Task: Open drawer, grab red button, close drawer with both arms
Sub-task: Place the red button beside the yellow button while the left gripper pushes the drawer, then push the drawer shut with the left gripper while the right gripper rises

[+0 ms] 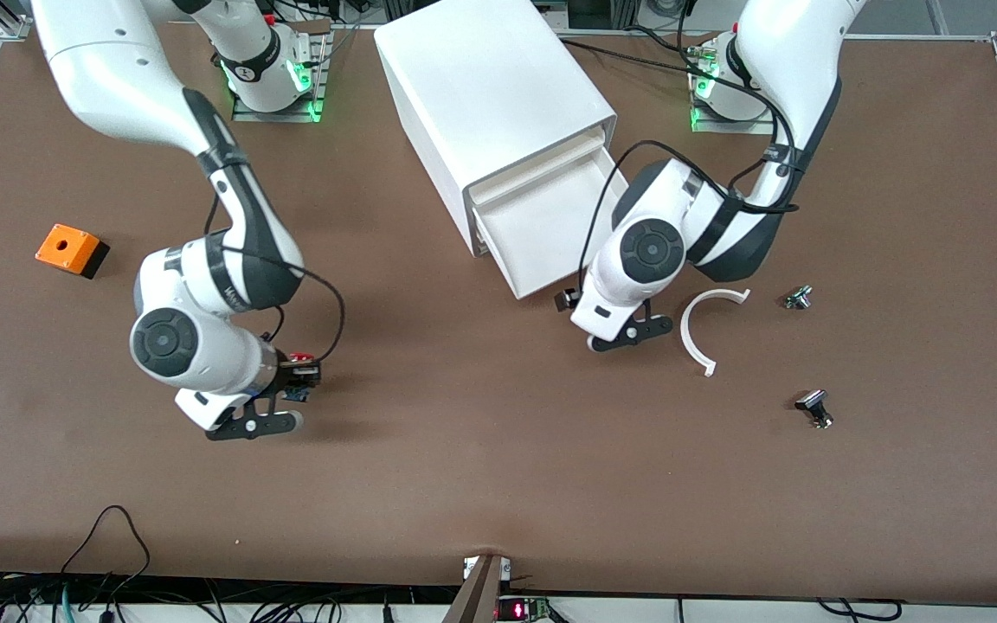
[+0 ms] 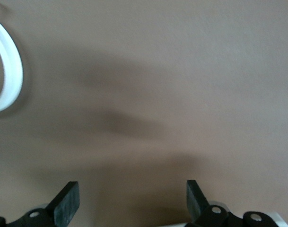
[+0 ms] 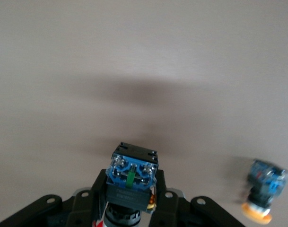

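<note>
The drawer [image 1: 542,247] stands pulled out of the white cabinet [image 1: 481,86], and the tray looks empty. My right gripper [image 1: 295,382] is shut on the button [image 1: 301,372], held well above the table near the right arm's end. In the right wrist view the gripper [image 3: 132,191] grips the button [image 3: 133,176] by its black body, with the blue base block pointing outward and a bit of the red cap showing. My left gripper [image 1: 569,305] is open and empty, high over the table by the drawer's front corner. Its fingers [image 2: 67,201] are wide apart.
A yellow-capped button [image 3: 261,193] lies on the table close to the right gripper. An orange box [image 1: 72,249] sits toward the right arm's end. A white C-shaped ring [image 1: 710,327] lies beside the left gripper and shows in the left wrist view [image 2: 10,71]. Two small metal parts [image 1: 799,298] [image 1: 814,407] lie toward the left arm's end.
</note>
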Available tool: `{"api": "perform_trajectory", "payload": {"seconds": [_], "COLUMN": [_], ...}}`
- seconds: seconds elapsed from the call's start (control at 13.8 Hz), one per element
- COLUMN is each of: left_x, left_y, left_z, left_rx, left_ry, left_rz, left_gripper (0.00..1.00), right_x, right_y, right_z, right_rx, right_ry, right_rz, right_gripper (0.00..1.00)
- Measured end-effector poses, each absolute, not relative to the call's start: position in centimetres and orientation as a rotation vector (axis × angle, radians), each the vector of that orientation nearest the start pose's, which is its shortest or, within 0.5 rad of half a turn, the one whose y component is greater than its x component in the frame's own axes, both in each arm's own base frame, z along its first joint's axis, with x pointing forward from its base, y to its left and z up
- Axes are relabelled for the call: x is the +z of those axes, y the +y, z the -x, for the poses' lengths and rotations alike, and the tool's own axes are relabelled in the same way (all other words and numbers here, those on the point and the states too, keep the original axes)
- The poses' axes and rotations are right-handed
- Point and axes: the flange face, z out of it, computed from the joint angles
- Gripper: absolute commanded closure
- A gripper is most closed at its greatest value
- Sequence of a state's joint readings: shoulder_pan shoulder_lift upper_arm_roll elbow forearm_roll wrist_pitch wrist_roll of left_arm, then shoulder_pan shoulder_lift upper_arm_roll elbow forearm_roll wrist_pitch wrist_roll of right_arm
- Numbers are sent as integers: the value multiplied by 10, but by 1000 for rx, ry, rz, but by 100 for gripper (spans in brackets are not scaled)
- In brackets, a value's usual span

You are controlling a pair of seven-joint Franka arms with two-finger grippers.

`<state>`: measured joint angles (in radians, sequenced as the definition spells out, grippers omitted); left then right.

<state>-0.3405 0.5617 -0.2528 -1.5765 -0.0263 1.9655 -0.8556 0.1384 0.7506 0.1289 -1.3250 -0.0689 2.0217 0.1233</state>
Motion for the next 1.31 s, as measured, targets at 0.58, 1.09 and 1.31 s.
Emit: {"api": "perform_trajectory", "payload": {"seconds": [0.58, 1.09, 1.31], "left_x": [326, 303, 288], "left_y": [-382, -345, -378], "left_z": [-546, -566, -531], "left_rx": [369, 201, 277], "left_ry": [-425, -391, -351], "left_rz": [3112, 3033, 3029], "left_gripper": [1, 2, 2], "right_x": [196, 210, 284], "right_y": [106, 93, 87], "right_z": [-688, -690, -693], "right_rx": [51, 42, 1], "right_ry": [-329, -302, -270], "right_rz": [3087, 3093, 3105], "right_gripper": [54, 1, 1]}}
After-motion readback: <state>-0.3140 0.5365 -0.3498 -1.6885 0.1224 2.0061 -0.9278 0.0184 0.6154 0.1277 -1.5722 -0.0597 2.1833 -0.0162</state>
